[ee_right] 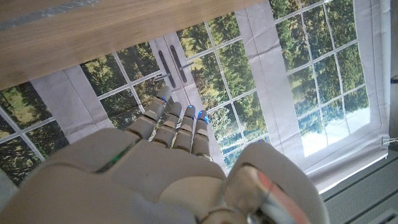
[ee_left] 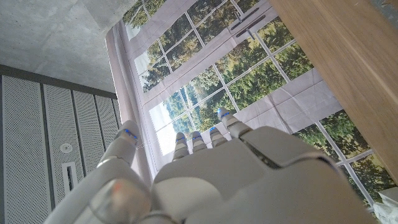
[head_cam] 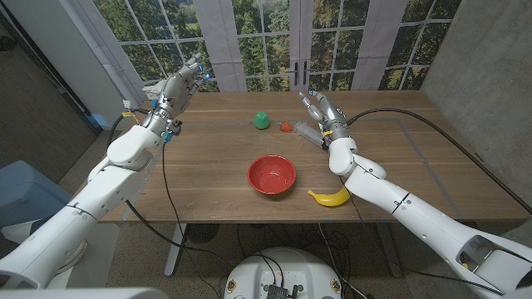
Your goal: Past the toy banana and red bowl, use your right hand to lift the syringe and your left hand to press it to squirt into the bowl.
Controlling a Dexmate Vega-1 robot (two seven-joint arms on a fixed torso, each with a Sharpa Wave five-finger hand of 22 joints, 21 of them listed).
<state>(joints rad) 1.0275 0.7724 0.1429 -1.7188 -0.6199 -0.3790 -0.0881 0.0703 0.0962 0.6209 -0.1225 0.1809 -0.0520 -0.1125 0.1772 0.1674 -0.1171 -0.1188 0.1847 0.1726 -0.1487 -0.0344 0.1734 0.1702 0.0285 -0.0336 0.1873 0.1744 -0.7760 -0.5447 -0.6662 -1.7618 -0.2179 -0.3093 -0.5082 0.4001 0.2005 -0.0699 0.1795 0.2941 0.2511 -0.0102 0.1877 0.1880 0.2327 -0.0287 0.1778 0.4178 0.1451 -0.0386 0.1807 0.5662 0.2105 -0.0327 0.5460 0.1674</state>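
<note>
I see the red bowl [head_cam: 272,174] near the desk's [head_cam: 208,166] front edge, about midway along it, with the toy banana [head_cam: 330,197] just beside it toward the front right corner. The syringe [head_cam: 308,130] lies on the desk farther back, right of centre, close to my right hand [head_cam: 320,110]. That hand is raised over the syringe with fingers stretched out, holding nothing; I cannot tell whether it touches it. A green toy [head_cam: 262,120] and a small red toy [head_cam: 285,127] sit near the far edge, just left of the syringe. My left hand [head_cam: 187,77] is lifted at the far left corner, fingers extended and empty.
</note>
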